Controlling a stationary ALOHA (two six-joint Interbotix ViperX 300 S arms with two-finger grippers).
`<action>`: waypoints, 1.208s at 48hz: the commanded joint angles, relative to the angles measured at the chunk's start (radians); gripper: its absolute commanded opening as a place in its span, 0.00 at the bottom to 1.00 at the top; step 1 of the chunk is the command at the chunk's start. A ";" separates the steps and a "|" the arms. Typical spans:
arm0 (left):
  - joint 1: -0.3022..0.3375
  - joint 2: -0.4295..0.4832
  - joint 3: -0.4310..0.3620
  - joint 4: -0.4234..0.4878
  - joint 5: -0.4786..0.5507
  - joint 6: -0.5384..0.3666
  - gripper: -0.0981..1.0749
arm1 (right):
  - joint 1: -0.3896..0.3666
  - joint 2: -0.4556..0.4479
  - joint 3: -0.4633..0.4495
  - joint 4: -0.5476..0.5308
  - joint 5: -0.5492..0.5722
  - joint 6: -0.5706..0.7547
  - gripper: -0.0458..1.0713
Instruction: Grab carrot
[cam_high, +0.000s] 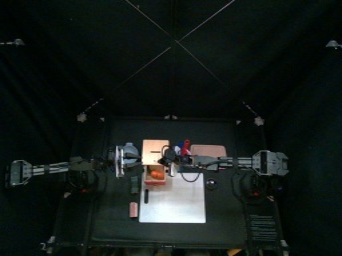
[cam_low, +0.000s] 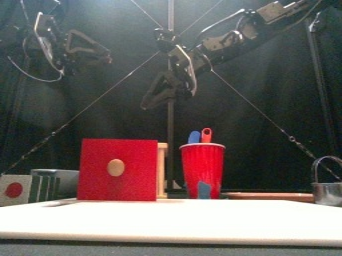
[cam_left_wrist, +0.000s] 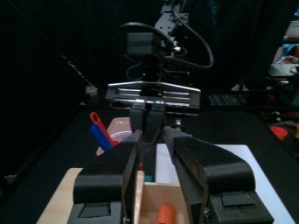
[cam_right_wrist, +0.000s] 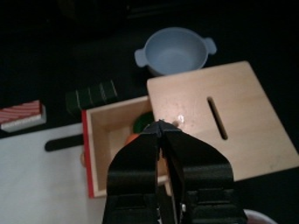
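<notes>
left pincer (cam_left_wrist: 149, 188): open, empty | right pincer (cam_right_wrist: 163, 129): closed, empty

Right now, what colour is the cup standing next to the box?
Red. The cup shows best in the front view, standing just right of the red-fronted box.

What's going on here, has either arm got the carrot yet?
Not yet. The left gripper hangs with its jaws open, looking down on the carrot, which lies loose inside the wooden box, near the white sheet. The right gripper hovers over that box with its jaws shut on nothing. The front view shows both arms high above the table things, so no grasp has been made.
</notes>
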 joint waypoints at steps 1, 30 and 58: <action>0.026 -0.008 -0.014 -0.005 -0.005 -0.002 0.68 | 0.000 -0.015 -0.066 0.009 0.103 -0.005 0.09; 0.170 -0.031 0.009 -0.020 0.094 0.003 0.68 | 0.054 0.127 -0.287 0.086 0.374 -0.023 0.26; 0.181 -0.057 0.017 -0.018 0.124 0.002 0.68 | 0.041 0.189 -0.357 0.100 0.457 -0.023 0.79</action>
